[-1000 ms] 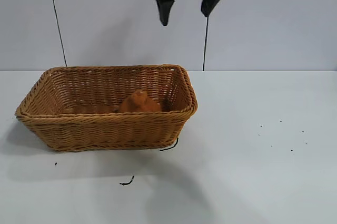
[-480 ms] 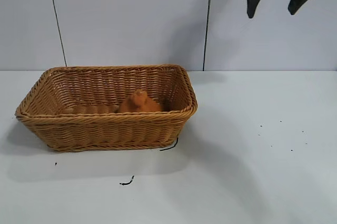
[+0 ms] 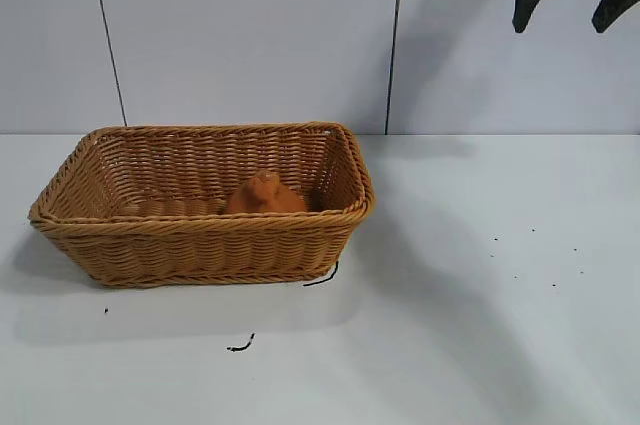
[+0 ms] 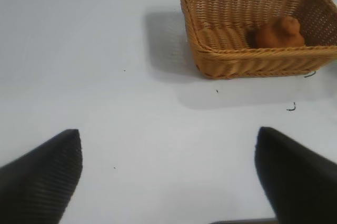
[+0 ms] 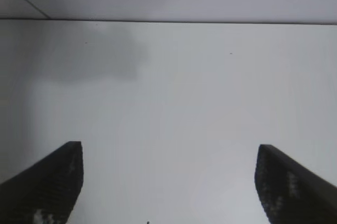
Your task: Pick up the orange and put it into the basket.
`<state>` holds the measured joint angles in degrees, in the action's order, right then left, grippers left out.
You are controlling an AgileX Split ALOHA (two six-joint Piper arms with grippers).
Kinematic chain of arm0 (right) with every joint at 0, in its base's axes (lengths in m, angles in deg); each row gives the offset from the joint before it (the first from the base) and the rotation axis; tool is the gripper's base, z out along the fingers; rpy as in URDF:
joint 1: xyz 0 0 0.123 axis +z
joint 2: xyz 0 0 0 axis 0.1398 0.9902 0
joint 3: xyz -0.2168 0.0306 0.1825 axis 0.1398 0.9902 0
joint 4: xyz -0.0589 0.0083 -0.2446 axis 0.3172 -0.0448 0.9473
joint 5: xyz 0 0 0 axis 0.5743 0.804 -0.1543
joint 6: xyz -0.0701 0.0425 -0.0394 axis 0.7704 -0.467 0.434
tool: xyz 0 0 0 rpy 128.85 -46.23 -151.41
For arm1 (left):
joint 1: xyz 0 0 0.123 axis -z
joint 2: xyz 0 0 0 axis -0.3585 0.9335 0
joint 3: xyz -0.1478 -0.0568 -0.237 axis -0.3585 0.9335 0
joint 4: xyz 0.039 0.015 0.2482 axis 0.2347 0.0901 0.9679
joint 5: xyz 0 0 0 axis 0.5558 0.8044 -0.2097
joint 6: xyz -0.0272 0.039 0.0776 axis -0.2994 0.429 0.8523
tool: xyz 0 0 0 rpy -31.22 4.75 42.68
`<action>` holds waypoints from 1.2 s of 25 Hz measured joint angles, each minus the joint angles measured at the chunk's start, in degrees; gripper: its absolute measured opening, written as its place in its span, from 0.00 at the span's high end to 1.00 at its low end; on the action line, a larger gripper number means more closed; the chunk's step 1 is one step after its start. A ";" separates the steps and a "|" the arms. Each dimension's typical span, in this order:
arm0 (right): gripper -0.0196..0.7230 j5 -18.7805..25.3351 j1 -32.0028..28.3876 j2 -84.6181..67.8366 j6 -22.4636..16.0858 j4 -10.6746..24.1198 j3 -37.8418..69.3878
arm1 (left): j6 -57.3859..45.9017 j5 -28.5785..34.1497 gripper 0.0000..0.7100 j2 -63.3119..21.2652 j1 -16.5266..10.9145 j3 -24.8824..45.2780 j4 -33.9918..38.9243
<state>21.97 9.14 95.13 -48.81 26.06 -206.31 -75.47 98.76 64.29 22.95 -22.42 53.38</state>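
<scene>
The dull-orange orange (image 3: 263, 195) lies inside the tan wicker basket (image 3: 200, 222), toward its right end, on the left half of the white table. Both also show in the left wrist view, the orange (image 4: 279, 34) inside the basket (image 4: 263, 51). My right gripper (image 3: 562, 25) hangs open and empty high at the upper right, far from the basket; in its own view (image 5: 168, 153) only bare table lies below it. My left gripper (image 4: 168, 145) is open and empty above the table, well away from the basket, and is out of the exterior view.
Two short black threads lie on the table in front of the basket, one (image 3: 240, 345) farther out and one (image 3: 322, 275) at its front right corner. Small dark specks (image 3: 530, 255) dot the table's right side. A grey panelled wall stands behind.
My open right gripper has moved from above the basket's right end to the upper right, away from it. The orange stays in the basket.
</scene>
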 joint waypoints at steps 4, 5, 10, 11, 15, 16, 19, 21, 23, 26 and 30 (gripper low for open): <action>0.12 -0.06 0.81 -4.73 0.23 -0.27 9.50 | 0.00 0.00 0.10 0.00 0.00 0.00 0.00; 0.12 -0.06 0.94 -6.36 0.45 -0.44 12.51 | 0.00 0.00 0.10 0.00 0.00 0.00 0.00; 0.12 -0.01 1.58 -15.96 1.02 -0.71 27.92 | 0.00 0.00 0.10 0.00 0.00 0.00 0.00; 0.12 -0.02 1.58 -18.35 1.08 -0.74 30.54 | 0.00 0.00 0.10 0.00 0.00 0.00 0.00; 0.12 -0.02 1.58 -27.98 1.49 -0.65 41.51 | 0.00 -0.06 0.10 0.00 0.00 0.00 0.00; 0.12 -0.02 1.58 -27.98 1.49 -0.65 41.51 | 0.00 -0.06 0.10 0.00 0.00 0.00 0.00; 0.12 0.19 1.58 -37.85 2.80 -0.58 50.30 | 0.00 -0.06 0.10 0.00 0.00 0.00 0.00; 0.12 0.19 1.58 -42.44 3.02 -0.58 54.25 | 0.00 -0.06 0.10 0.00 0.00 0.00 0.00; 0.12 0.19 1.58 -47.48 3.13 -0.58 57.65 | 0.00 -0.06 0.10 0.00 0.00 0.00 0.00; 0.12 0.24 1.58 -54.73 3.31 -0.58 63.05 | 0.00 -0.06 0.10 0.00 0.00 0.00 0.00; 0.12 -0.03 1.58 -65.02 5.04 -0.58 71.37 | 0.00 -0.06 0.10 0.00 0.00 0.00 0.00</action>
<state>21.94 10.72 30.11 -43.76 25.47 -134.94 -75.47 98.71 64.29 22.95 -22.42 53.38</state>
